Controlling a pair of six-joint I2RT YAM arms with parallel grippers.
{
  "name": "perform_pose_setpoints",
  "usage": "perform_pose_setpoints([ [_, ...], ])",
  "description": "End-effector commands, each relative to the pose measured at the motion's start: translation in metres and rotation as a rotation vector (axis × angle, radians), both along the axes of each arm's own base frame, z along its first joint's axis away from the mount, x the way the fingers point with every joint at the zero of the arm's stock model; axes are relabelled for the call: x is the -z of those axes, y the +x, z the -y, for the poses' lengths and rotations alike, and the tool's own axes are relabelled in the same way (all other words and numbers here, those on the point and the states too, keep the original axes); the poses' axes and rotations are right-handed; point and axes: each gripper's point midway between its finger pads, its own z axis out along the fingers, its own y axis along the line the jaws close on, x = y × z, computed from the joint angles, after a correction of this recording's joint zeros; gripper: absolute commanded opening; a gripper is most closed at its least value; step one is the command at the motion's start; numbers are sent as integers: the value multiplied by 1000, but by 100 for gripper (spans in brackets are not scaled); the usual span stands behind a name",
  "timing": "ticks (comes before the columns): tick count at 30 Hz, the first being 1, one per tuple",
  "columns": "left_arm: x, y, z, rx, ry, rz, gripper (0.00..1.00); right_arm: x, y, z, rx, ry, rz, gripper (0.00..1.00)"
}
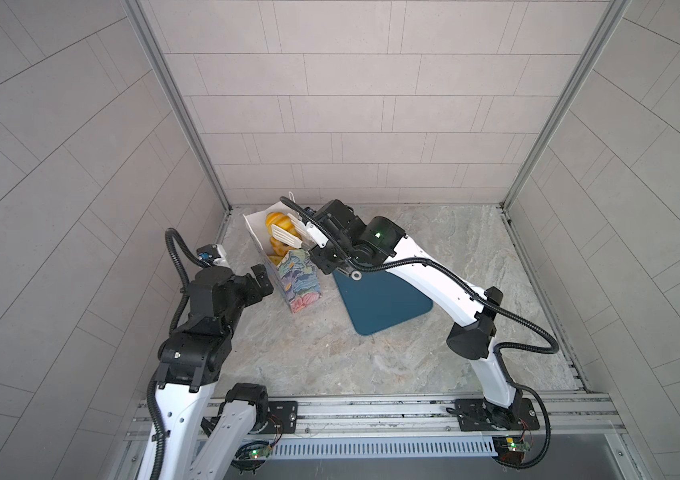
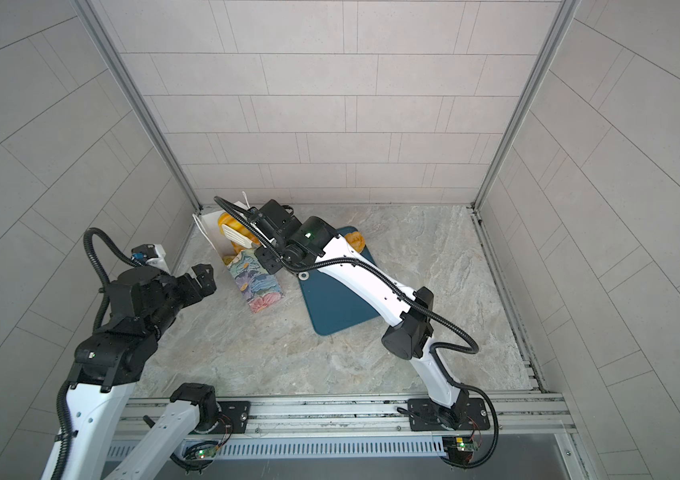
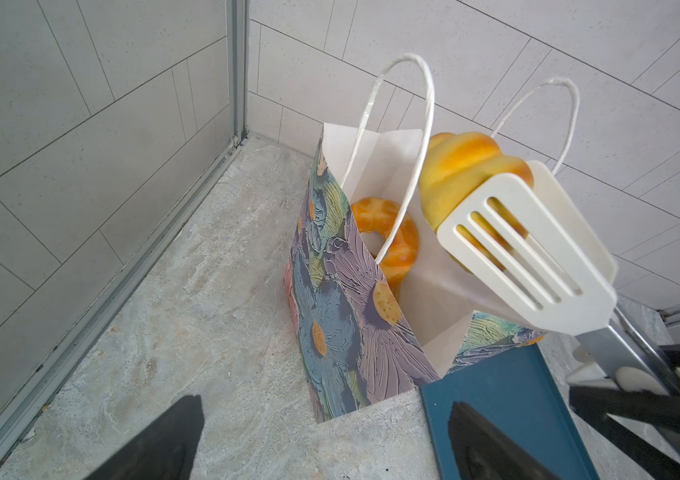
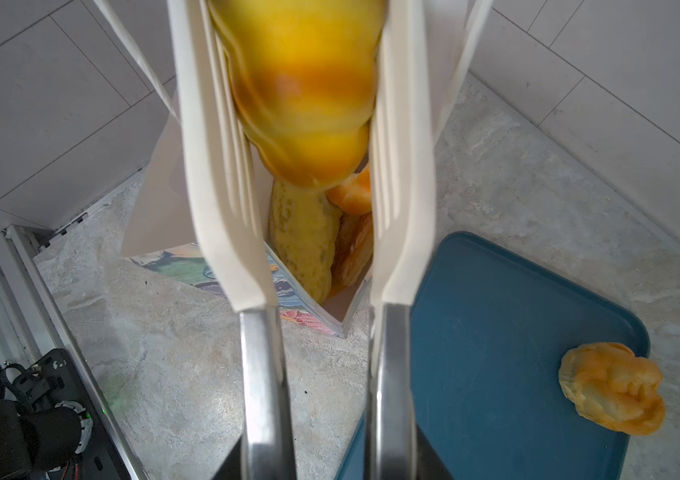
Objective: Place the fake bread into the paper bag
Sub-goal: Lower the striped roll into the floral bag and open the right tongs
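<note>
Glossy yellow ridged toy roll (image 3: 467,166) sits between the two blades of the white slotted plastic tongs (image 3: 516,249). It is over the open mouth of the floral-painted paper bag (image 3: 342,324), not yet down in it. The right fingers (image 3: 637,409) don't touch the roll: they're clamped on the tongs' metal arms, well back from it. The left fingers (image 3: 155,444) are spread wide and empty, just beside the bag's painted side.

Roll is blurred in the right wrist view, so blade contact can't be confirmed there. Bag bottom mostly hidden.

In the bag: orange ring pastry (image 3: 392,237), pale speckled long roll (image 4: 305,241), and orange-brown pieces partly covered. The dark teal flat tray (image 4: 496,332) next to the bag has one yellow croissant-like pastry (image 4: 612,386) straddling its edge. All on grey marbled table (image 1: 330,353).
</note>
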Motion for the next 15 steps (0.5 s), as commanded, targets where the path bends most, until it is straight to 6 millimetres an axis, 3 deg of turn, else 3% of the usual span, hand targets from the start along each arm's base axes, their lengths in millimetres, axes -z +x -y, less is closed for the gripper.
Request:
perform_pose_setpoints([
  [1, 3, -3, -3, -10, 19, -11, 100, -20, 4, 1, 17, 44, 33, 48],
  [6, 4, -3, -3, -13, 18, -11, 100, -24, 0, 1, 9, 48, 29, 55],
  [15, 8, 0, -2, -9, 15, -25, 100, -36, -5, 7, 5, 56, 41, 57],
])
